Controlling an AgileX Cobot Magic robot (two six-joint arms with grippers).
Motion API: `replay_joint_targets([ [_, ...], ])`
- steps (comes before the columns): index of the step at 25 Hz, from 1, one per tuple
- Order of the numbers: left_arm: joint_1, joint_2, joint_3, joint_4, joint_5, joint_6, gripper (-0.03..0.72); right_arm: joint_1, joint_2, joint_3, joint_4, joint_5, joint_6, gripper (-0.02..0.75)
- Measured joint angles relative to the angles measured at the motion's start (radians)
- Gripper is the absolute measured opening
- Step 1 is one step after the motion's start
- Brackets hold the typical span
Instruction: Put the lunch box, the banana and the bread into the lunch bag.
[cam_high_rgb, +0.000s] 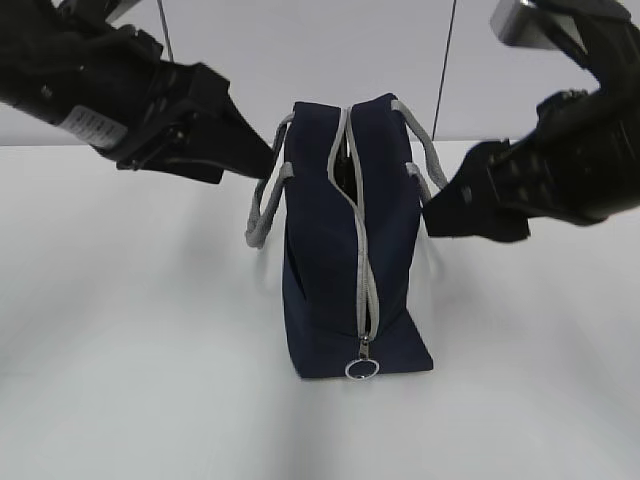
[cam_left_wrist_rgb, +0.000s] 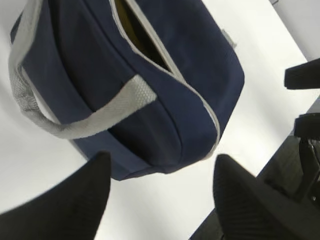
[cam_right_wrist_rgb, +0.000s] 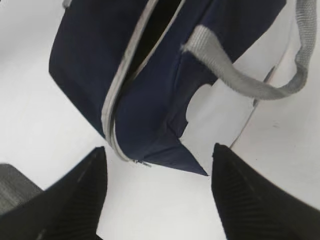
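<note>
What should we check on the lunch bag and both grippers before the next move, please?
1. Lunch bag upright on the table: ok.
2. Left gripper open, holding nothing: ok.
3. Right gripper open, holding nothing: ok.
4. Zipper fully shut: not ok; a gap shows near the top.
5. Lunch box, banana and bread inside: cannot tell; only something brownish-yellow shows through the gap.
6. Handles free of both grippers: ok.

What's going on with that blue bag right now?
Both grippers open, empty, flanking the lunch bag. Bag upright, zipper partly open at top. Nothing blocking.
</note>
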Motion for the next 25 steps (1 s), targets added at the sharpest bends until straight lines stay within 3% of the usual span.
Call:
replay_joint_targets([
  [11,0.000,-0.042,0.049,-0.011,-0.002,0.064,0.445,0.000,-0.016,0.345,0.494,-0.086,-0.885,0.487],
  [23,0.000,-0.042,0.049,-0.012,0.002,0.064,0.431,0.000,0.075,0.356,0.606,-0.165,-0.998,0.488],
  [25,0.000,-0.042,0.049,-0.012,0.003,0.064,0.431,0.000,0.139,0.356,0.678,-0.158,-1.055,0.488],
])
